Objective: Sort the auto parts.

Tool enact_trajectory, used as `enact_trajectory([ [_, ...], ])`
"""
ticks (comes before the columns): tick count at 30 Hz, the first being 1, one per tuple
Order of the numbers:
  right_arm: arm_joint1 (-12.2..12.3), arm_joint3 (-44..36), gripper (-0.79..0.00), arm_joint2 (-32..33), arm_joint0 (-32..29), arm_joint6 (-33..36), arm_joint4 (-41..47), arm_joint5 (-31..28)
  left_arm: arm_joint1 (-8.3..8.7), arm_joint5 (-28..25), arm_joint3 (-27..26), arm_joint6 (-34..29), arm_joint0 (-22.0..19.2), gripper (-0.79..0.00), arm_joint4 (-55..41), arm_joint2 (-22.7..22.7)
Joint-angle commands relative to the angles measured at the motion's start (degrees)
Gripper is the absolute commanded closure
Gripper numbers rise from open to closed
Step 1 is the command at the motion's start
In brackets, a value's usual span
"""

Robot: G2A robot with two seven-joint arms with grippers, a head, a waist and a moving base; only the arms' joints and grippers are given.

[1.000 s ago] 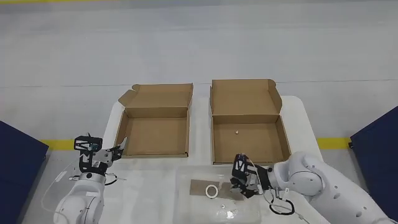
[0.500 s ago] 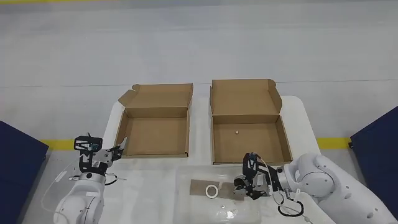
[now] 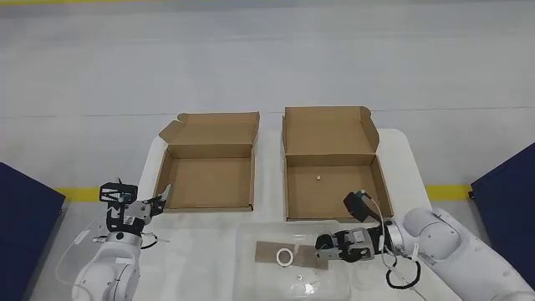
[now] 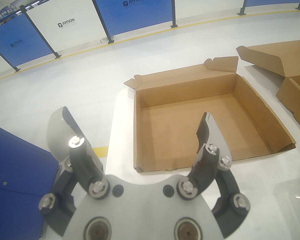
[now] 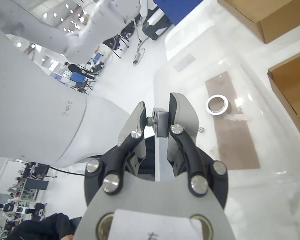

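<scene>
My right gripper (image 5: 157,108) (image 3: 321,248) is shut on a small grey metal block with a stud (image 5: 158,123), held above the clear plastic tray (image 3: 259,278). A silver ring (image 5: 217,104) (image 3: 285,257) lies on a brown pad (image 5: 236,148) in that tray, and a small shiny part (image 3: 309,287) sits near the tray's front. My left gripper (image 4: 137,123) (image 3: 159,196) hangs open by the near left corner of the left cardboard box (image 4: 210,121) (image 3: 206,182). A tiny part (image 3: 317,177) rests in the right cardboard box (image 3: 333,186).
Both boxes stand side by side at the back of the white table (image 3: 196,234) with their lids open. Blue cabinets (image 3: 21,217) flank the table on both sides. A small washer (image 5: 201,129) lies in the tray beside the pad.
The right arm has swung its wrist round and pulled back to the right, lifting the grey block off the tray. The left arm has stayed still.
</scene>
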Motion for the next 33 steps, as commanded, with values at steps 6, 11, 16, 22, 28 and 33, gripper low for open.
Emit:
enact_trajectory([
  [6, 1.2, 1.0, 0.0, -2.3, 1.3, -0.5, 6.8, -0.5, 0.0, 0.0, 0.0, 0.0, 0.0, -0.785, 0.0, 0.0],
  [11, 1.2, 1.0, 0.0, -2.3, 1.3, -0.5, 6.8, -0.5, 0.0, 0.0, 0.0, 0.0, 0.0, -0.785, 0.0, 0.0],
  [16, 0.9, -0.1, 0.0, -2.8, 0.9, -1.1, 10.0, -0.8, 0.0, 0.0, 0.0, 0.0, 0.0, -0.785, 0.0, 0.0],
  [22, 1.3, -4.1, 0.0, -4.6, 2.1, -0.4, 20.0, -0.4, 0.0, 0.0, 0.0, 0.0, 0.0, -0.785, 0.0, 0.0],
  [28, 2.4, -5.5, 0.0, -6.1, 5.4, 2.1, 25.3, 2.1, 0.0, 0.0, 0.0, 0.0, 0.0, -0.785, 0.0, 0.0],
  [33, 2.9, -7.1, 0.0, -7.1, 7.5, 2.7, 29.1, 2.8, 0.0, 0.0, 0.0, 0.0, 0.0, -0.785, 0.0, 0.0],
])
